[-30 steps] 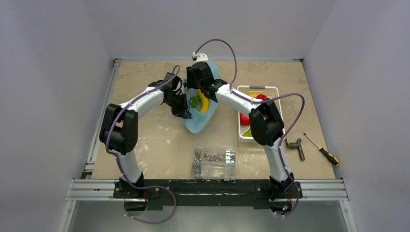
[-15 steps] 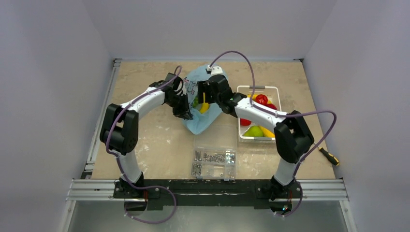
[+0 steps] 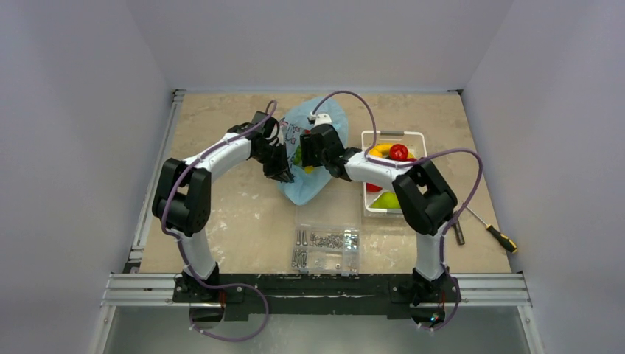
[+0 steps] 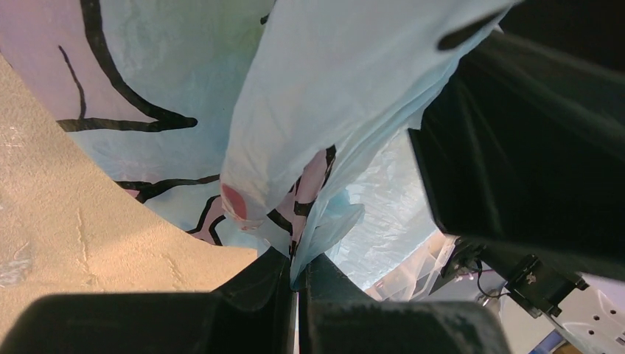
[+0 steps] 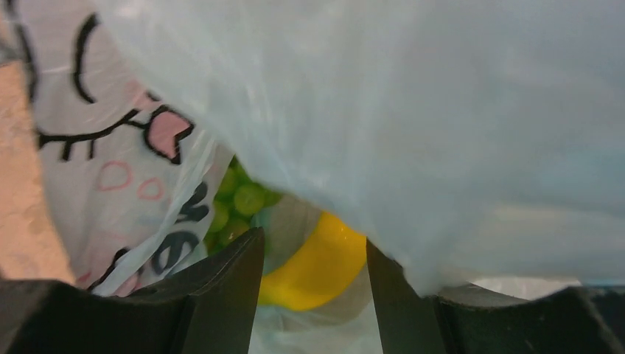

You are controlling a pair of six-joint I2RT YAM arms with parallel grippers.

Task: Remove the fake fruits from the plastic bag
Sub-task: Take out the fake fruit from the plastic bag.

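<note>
I am pinching the plastic bag (image 3: pixel 306 188) with my left gripper (image 4: pixel 298 284) and pointing my spread right gripper (image 5: pixel 313 295) at the banana (image 5: pixel 324 265) and grape bunch (image 5: pixel 239 206) inside, other fake fruits (image 3: pixel 399 152) sitting in the basket (image 3: pixel 404 133).

Right wrist cam: plastic bag (image 5: pixel 442 110) fills most of frame, pale blue, translucent, draped from top right. Cartoon print at left, black lines with pink patches. Bag mouth gapes at centre; green grape bunch (image 5: pixel 239 203) sits inside, curved yellow fruit (image 5: pixel 320 265) just beside it. Right gripper (image 5: pixel 313 243): 2 dark fingers (image 5: pixel 228 287) spread apart, yellow fruit seen between them. Tan table (image 5: pixel 18 192) at left edge
</note>
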